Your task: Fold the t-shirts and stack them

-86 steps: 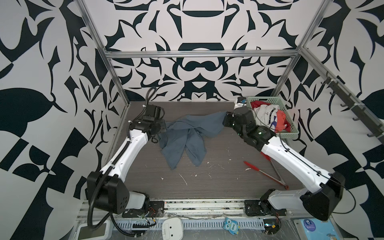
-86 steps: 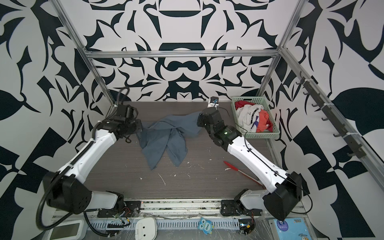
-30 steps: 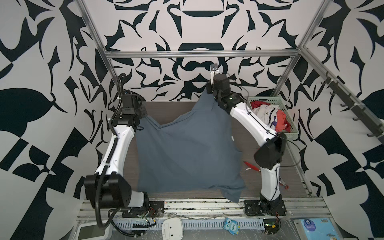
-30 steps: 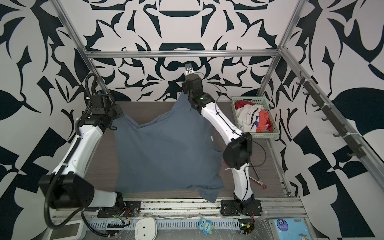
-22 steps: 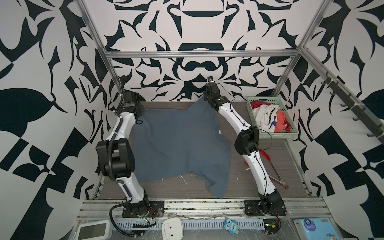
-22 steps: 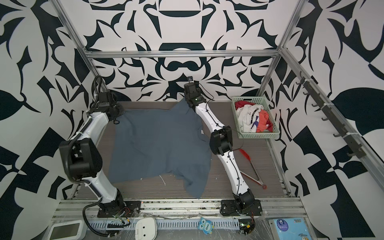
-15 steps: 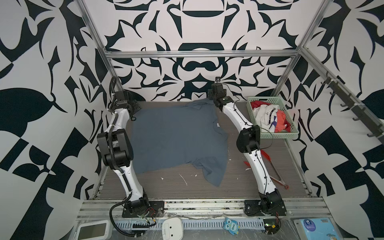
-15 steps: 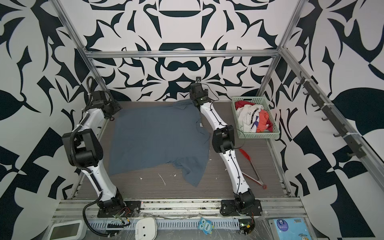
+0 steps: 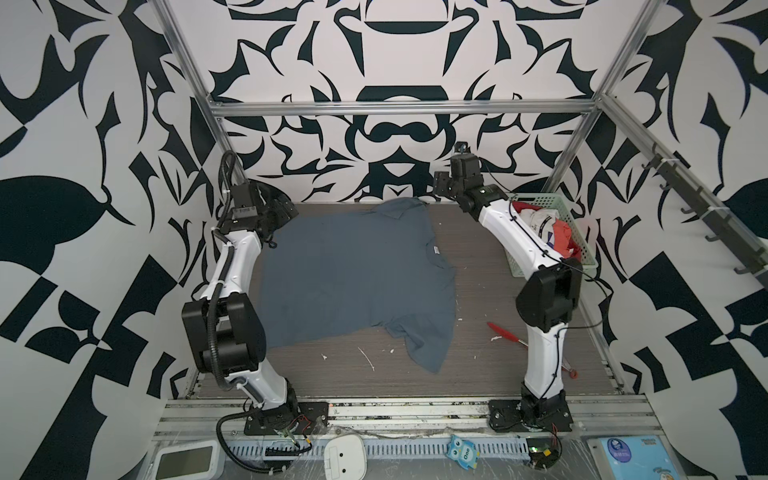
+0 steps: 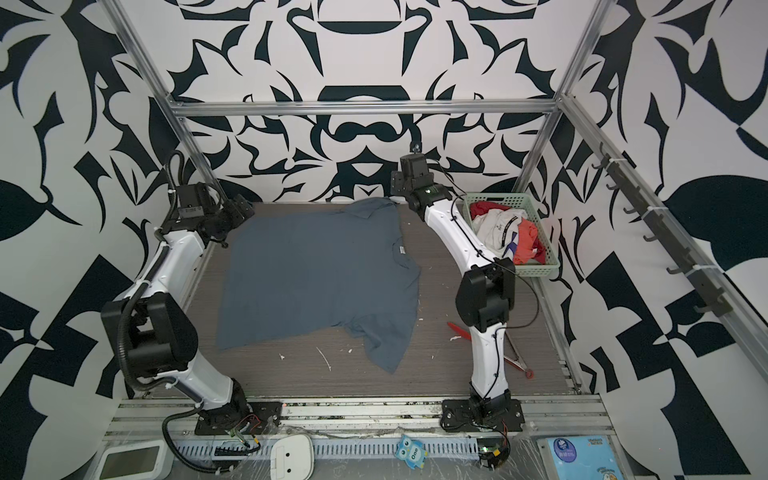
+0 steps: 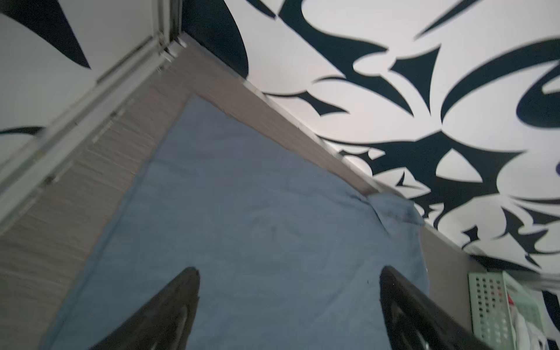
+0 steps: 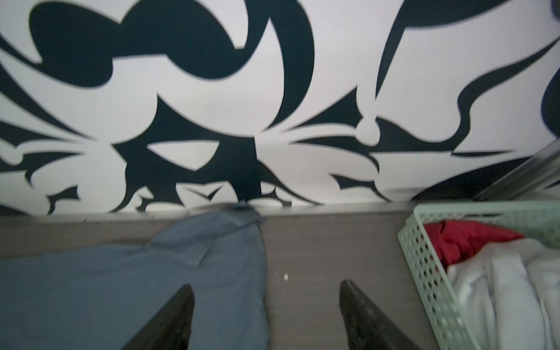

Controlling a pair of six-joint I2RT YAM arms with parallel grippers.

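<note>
Woodgrain tabletop [image 9: 469, 249] holds blue-grey shirt [image 9: 353, 270], seemingly untouched under spread fingers [image 11: 169, 315].

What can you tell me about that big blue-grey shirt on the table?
The blue-grey t-shirt is soft plain cloth, spread almost flat on the brown table, its collar with a white label toward the right arm's side. Its far sleeve is bunched at the table's far edge; its near sleeve lies crumpled. The left gripper and right gripper hang open over its far corners.

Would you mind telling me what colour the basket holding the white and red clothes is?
The basket is pale green, clearest in a top view.
</note>
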